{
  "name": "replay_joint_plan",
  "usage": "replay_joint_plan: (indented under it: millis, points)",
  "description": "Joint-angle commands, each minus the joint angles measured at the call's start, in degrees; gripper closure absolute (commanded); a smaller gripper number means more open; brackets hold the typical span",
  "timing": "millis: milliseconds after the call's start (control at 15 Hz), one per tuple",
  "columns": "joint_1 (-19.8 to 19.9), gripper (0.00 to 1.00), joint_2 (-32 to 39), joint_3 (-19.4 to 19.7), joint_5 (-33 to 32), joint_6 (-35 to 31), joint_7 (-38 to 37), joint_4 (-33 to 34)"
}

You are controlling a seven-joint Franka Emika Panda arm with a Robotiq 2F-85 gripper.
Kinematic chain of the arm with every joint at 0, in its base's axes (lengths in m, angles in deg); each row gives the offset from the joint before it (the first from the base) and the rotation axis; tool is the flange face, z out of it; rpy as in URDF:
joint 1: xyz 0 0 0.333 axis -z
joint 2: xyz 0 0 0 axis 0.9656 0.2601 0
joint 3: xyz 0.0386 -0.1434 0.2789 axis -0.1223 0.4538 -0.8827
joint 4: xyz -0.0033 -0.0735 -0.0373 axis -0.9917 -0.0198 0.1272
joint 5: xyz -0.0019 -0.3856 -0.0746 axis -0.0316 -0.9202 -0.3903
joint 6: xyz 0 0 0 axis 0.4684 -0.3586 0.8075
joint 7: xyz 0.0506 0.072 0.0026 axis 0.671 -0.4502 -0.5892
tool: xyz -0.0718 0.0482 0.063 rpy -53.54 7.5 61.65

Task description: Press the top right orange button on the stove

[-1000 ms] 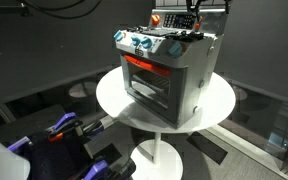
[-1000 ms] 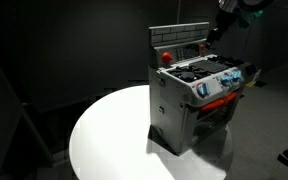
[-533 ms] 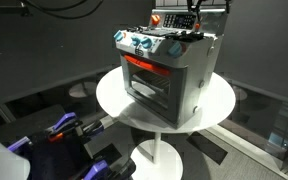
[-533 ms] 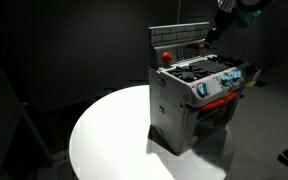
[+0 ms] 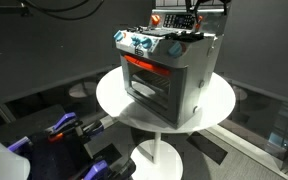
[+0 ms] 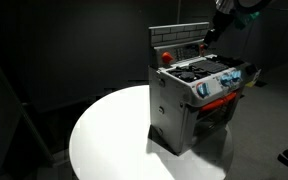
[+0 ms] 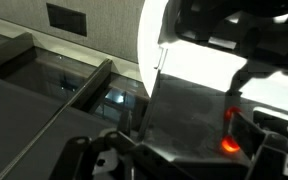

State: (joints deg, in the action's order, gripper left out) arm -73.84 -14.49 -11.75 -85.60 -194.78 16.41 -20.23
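The grey toy stove (image 5: 169,70) stands on a round white table (image 5: 114,100) and shows in both exterior views (image 6: 199,95). It has an orange-red strip above the glass door, blue-and-white knobs and a raised back panel (image 6: 179,38). An orange button (image 5: 155,18) shows at one end of the panel. My gripper (image 5: 196,20) is at the panel's other end, fingers apart, right against it (image 6: 211,36). In the wrist view a dark fingertip (image 7: 252,100) sits beside a glowing orange button (image 7: 227,146) on the grey panel. I cannot tell whether it touches a button.
The table (image 6: 104,130) has bare room in front of and beside the stove. A purple and black device (image 5: 64,128) lies low beside the table's pedestal. The surroundings are dark.
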Motion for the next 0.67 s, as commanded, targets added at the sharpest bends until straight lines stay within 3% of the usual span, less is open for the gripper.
replay_joint_plan:
  millis: [0,600]
  points:
    - [-0.66,0.00,1.82,0.51,-1.76,-0.33,-2.71,2.67]
    - [-1.04,0.00,3.68,1.03,-4.02,-0.02,-4.62,5.22]
